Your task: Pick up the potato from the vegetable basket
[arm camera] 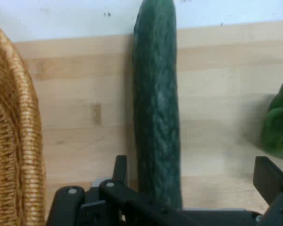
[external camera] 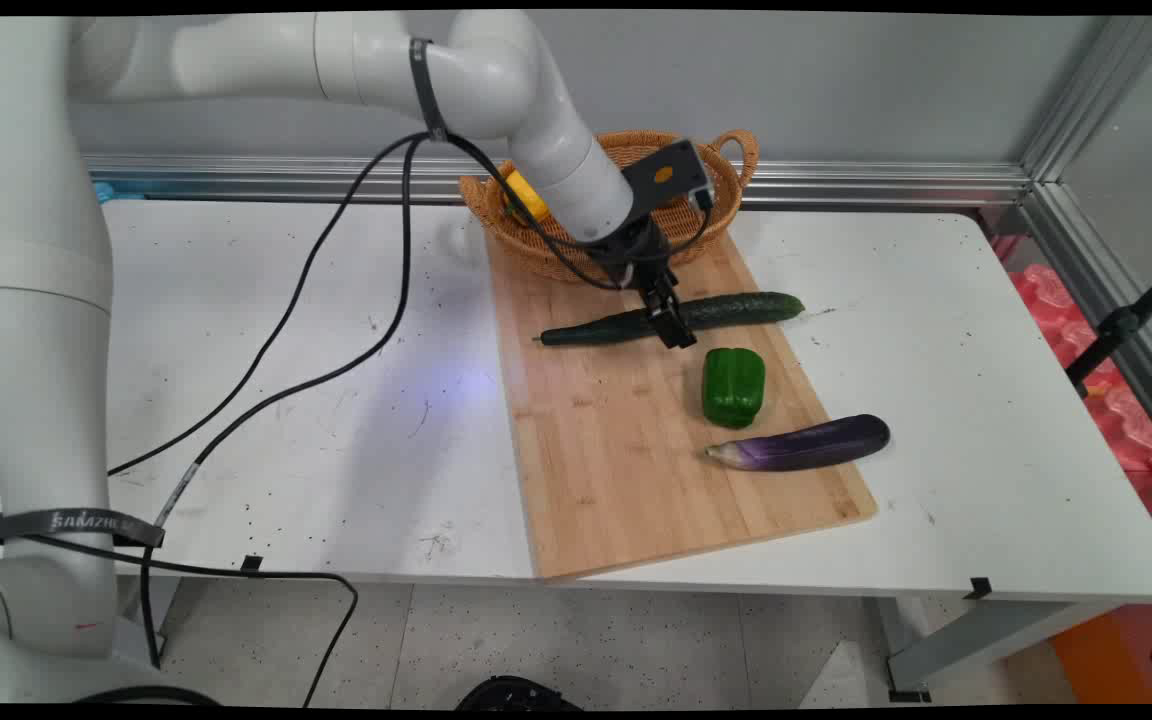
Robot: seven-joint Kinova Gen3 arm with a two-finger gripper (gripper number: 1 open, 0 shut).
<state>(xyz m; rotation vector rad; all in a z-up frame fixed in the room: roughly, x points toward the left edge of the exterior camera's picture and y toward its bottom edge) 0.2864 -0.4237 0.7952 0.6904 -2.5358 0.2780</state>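
Note:
A long dark green cucumber (external camera: 676,317) lies across the far part of the wooden cutting board (external camera: 626,470). My gripper (external camera: 671,325) is lowered onto its middle, open, with one finger on each side. In the hand view the cucumber (arm camera: 156,108) runs up between the fingers, close to the left finger (arm camera: 120,168); the right finger (arm camera: 269,179) stands well apart from it. The gripper (arm camera: 193,165) holds nothing. A green bell pepper (external camera: 733,386) lies just right of the gripper, and its edge (arm camera: 279,125) shows in the hand view.
A wicker basket (external camera: 716,190) with a yellow item (external camera: 524,197) stands at the board's far end, partly behind the arm; its rim (arm camera: 14,141) is close on the hand's left. A purple eggplant (external camera: 804,444) lies at the board's right edge. Black cables (external camera: 336,300) hang over the table's left.

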